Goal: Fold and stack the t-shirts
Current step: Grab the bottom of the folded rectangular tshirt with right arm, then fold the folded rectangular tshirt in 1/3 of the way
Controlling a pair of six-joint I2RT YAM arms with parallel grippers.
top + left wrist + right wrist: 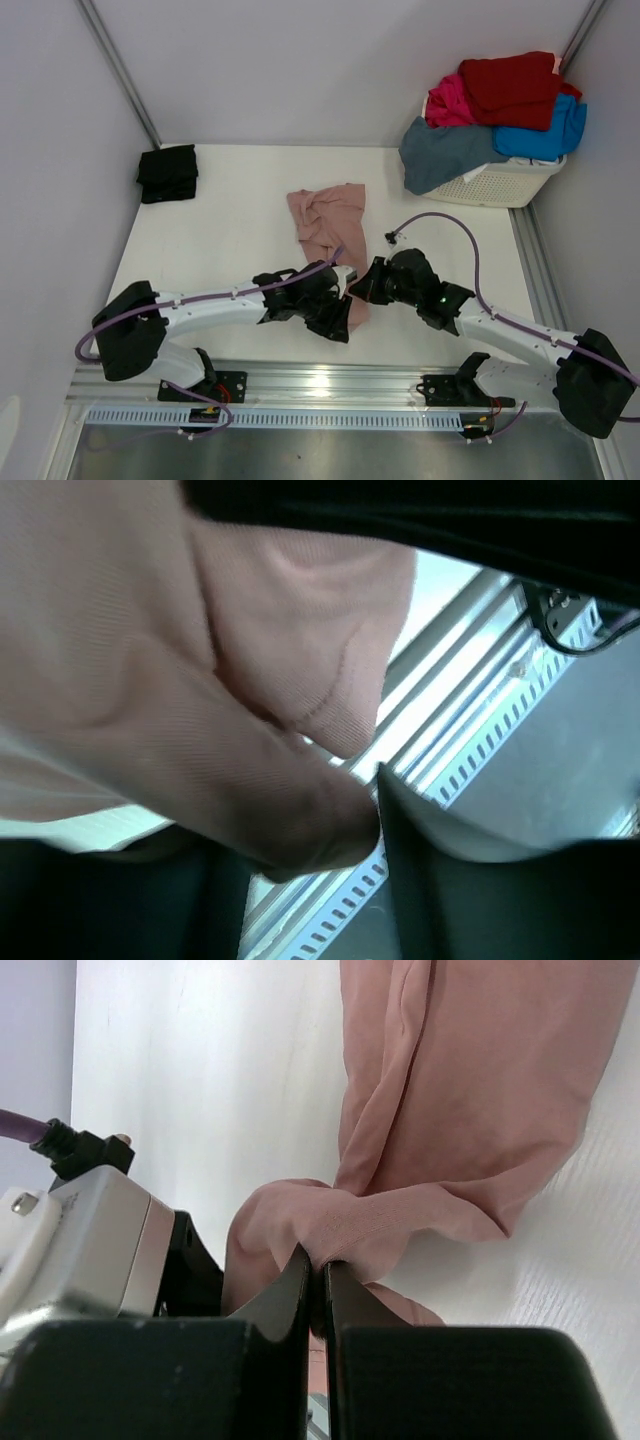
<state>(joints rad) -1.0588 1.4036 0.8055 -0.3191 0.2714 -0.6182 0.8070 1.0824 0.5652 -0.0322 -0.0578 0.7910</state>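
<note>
Far left of the white table (240, 230): a black cotton t-shirt (167, 173), folded into a small square and well apart from the work. Left gripper (338, 318) sits low at the near edge. Its jaws stand apart with a bulge of cloth between them, resting on the lower finger (420, 830) and not pinched as far as I can see. The cloth belongs to the dusty-pink cotton t-shirt (328, 222), which lies crumpled at mid-table with its near end trailing down between the two arms. Right gripper (320, 1265) is just beside the left one, jaws closed tight on a small fold of that near end. At far right a white slatted plastic laundry basket (505, 185) is heaped with a slate-blue tee (445, 152), a magenta one (448, 103), a red one (510, 85) and a bright-blue one (545, 135).

Risks, my judgement: the left jaws may close on a wad of several layers rather than one edge, so spreading would leave a twisted shirt. The right's pinch looks shallow and a sharp pull could slip it free. The grippers are close enough to knock together. The cloth also hangs near the table's front rail — dragging it nearer could drop it over.
</note>
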